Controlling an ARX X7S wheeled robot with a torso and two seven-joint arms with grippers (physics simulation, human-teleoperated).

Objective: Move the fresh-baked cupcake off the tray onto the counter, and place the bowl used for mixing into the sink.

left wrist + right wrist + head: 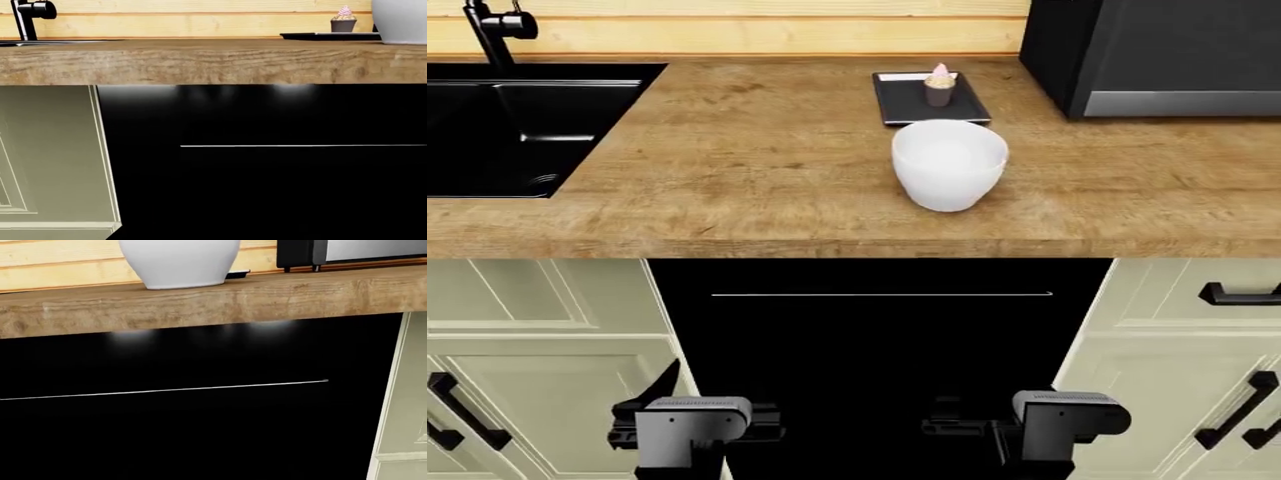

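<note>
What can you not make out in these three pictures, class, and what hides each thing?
- Sink: head view, cut off by the left edge; the second basin is unseen.
- Tray: right wrist view, nearly all hidden behind the bowl; the cupcake is hidden too.
- Bowl's inside: left wrist view shows only the outer side, cut by the right edge.
- Left claw and right claw: head view, dark against the black panel; open or shut cannot be told.

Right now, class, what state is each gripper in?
Left gripper: holding nothing; open or closed cannot be told.
Right gripper: holding nothing; open or closed cannot be told.
</note>
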